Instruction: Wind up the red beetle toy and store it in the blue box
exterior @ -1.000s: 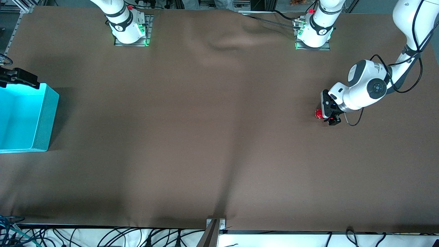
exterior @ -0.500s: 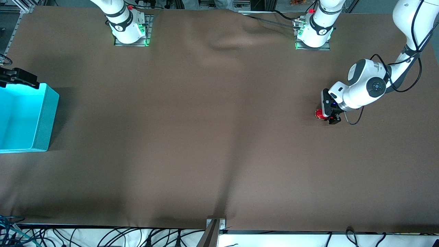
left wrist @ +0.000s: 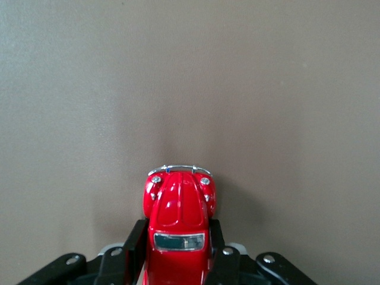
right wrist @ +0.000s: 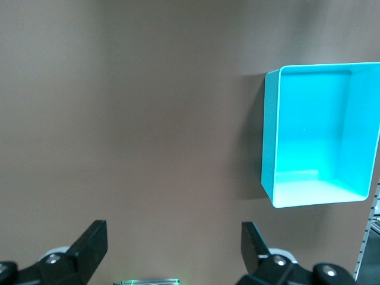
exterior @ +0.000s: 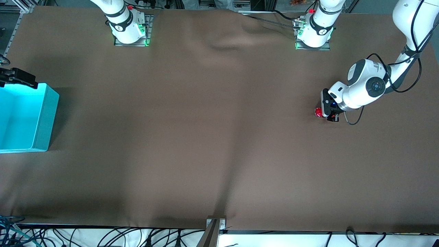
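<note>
The red beetle toy (exterior: pixel 318 112) (left wrist: pixel 179 221) sits low at the brown cloth near the left arm's end of the table. My left gripper (exterior: pixel 328 115) (left wrist: pixel 176 230) is shut on it, a black finger (left wrist: pixel 136 240) pressed against each side of the body; its nose and chrome bumper stick out past the fingertips. The blue box (exterior: pixel 44 118) (right wrist: pixel 269 148), open-topped and with nothing in it, stands at the right arm's end. My right gripper (exterior: pixel 18 78) (right wrist: pixel 174 238) hangs open over the box's rim nearest the arm bases, holding nothing.
Brown cloth (exterior: pixel 205 137) covers the whole table, with soft wrinkles (exterior: pixel 223 44) between the two arm bases (exterior: pixel 130 31) (exterior: pixel 312 34). A metal bracket (exterior: pixel 215 224) and cables lie along the table edge nearest the front camera.
My left gripper has shut on the red beetle toy, which lay between its open fingers before. The right gripper has barely shifted over the box's rim.
</note>
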`<state>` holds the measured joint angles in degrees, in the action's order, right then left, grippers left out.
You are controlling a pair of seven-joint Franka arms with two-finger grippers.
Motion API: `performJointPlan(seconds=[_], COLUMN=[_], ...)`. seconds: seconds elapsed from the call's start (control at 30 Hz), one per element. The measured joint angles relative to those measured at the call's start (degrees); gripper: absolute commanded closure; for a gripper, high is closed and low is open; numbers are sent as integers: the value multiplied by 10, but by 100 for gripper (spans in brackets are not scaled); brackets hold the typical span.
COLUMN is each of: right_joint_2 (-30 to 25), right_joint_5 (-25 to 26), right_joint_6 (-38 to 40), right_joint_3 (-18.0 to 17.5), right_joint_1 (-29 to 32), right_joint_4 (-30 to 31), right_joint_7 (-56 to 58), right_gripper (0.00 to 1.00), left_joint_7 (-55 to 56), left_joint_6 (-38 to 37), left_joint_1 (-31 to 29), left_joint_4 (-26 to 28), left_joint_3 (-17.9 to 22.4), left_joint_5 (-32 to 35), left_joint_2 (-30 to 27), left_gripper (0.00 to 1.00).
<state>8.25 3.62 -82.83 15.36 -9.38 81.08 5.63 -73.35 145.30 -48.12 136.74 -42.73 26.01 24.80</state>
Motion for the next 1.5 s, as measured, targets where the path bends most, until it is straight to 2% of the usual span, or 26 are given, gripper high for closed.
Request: performJointPlan(seconds=[0.3, 0.83, 1.5], right_joint_2=[0, 0, 0], right_joint_5=[0, 0, 0], right_joint_6=[0, 0, 0], right_joint_3=[0, 0, 0], right_joint_1=[0, 0, 0], right_joint_4=[0, 0, 0], right_joint_7=[0, 0, 0], right_gripper=[0, 0, 0], left_joint_7=[0, -13, -26], left_joint_6=[4, 16, 36], left_joint_1=[-1, -9, -59], left_joint_4=[0, 1, 0], left_joint_3=[7, 26, 35], left_joint_5=[32, 47, 111], left_joint_2=[-1, -7, -5], left_gripper=[100, 100, 100])
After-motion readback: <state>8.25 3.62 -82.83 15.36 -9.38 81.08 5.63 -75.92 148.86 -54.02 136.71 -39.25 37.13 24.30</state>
